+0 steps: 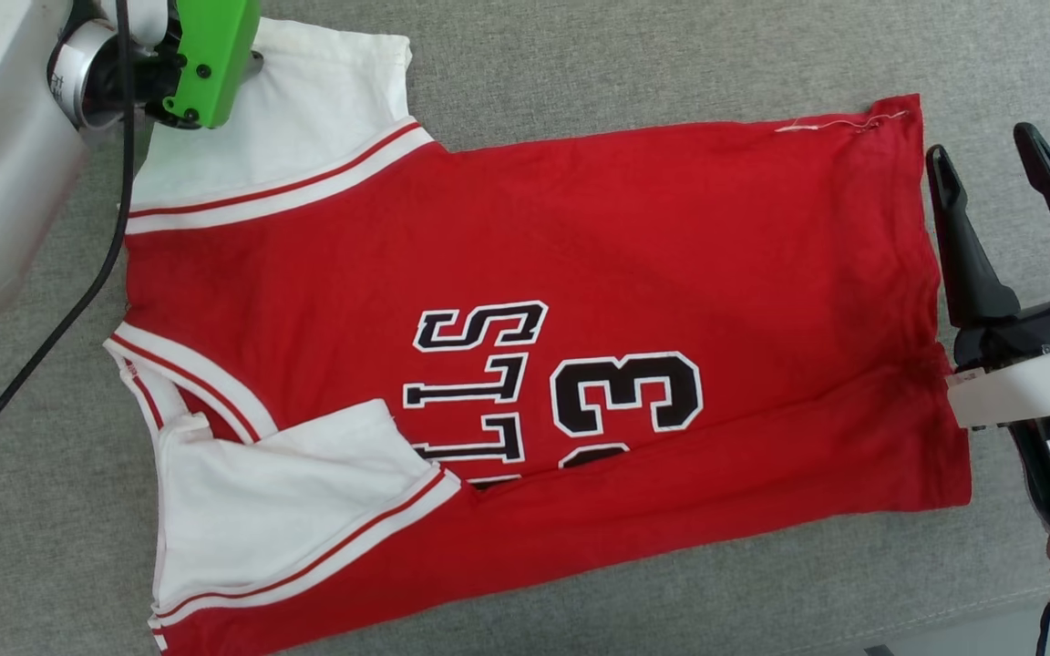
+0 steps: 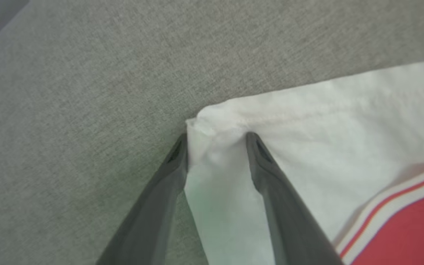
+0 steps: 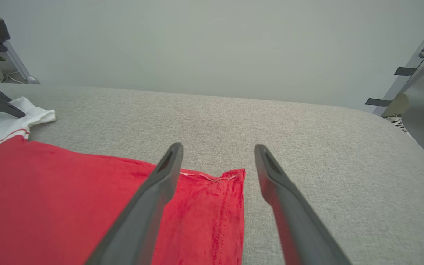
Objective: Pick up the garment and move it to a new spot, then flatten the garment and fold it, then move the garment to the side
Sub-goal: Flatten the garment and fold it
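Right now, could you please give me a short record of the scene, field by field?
surface: grey woven cloth
shirt: red jersey, spread out, near edge folded over part of the lettering
left pincer: fingers apart, astride the corner of the far white sleeve, cloth bunched between them
right pincer: open, holding nothing, by the far corner of the hem
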